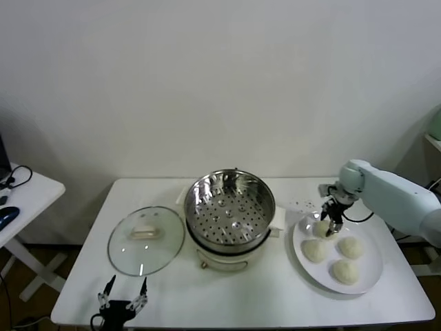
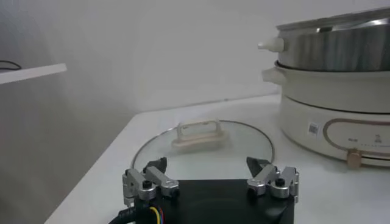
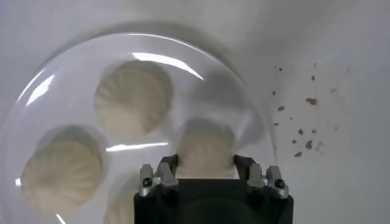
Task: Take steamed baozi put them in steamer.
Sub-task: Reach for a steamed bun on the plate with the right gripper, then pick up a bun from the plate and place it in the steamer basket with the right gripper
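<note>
Four cream-white steamed baozi lie on a white plate [image 1: 373, 271] at the right of the table. My right gripper [image 1: 331, 225] is down on the rearmost baozi [image 1: 321, 228]. The right wrist view shows the right gripper [image 3: 206, 162] closing on that baozi [image 3: 206, 141], a finger on each side, and the bun still rests on the plate [image 3: 183, 51]. Three more baozi [image 3: 133, 97] [image 3: 61, 173] lie beside it. The steamer [image 1: 229, 207], a shiny perforated basket on a cream cooker base, stands empty at the table's middle. My left gripper [image 1: 122, 296] waits open at the front left edge.
A glass lid [image 1: 146, 239] with a cream handle lies flat to the left of the steamer, just ahead of the left gripper [image 2: 207, 165]. Brown crumbs [image 3: 304, 122] speckle the table behind the plate. A side table with cables stands at the far left.
</note>
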Motion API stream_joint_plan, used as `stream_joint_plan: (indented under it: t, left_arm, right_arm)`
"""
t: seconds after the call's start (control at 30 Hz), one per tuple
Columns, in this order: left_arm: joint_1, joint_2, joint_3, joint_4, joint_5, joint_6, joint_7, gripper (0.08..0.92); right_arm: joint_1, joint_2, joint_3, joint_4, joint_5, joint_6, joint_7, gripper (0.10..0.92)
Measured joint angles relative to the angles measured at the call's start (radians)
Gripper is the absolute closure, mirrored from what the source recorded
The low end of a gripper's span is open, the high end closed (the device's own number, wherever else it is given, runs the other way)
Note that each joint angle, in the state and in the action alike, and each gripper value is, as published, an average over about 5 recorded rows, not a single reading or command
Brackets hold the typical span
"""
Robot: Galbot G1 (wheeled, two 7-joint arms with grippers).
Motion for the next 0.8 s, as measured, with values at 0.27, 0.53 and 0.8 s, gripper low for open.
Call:
stream_joint_plan:
  t: [0.27, 0.53, 0.8]
  left_arm:
    - [-0.003, 0.000, -0.001, 0.012, 0.011, 0.000, -0.009, 0.177]
    - [0.002, -0.001, 0.001, 0.012, 0.016, -0.001, -0.014, 0.177]
    - [0.006, 0.003, 0.001, 0.005, 0.019, -0.001, -0.016, 0.177]
  right_arm:
    - [0.063, -0.028, -0.052, 0.067, 0.002, 0.020, -0.005, 0.451]
    - [0.231, -0.064, -0.164, 0.246, -0.022, 0.063, -0.011, 0.465]
    - [0.528, -0.035, -0.275, 0.453, -0.016, 0.159, -0.016, 0.465]
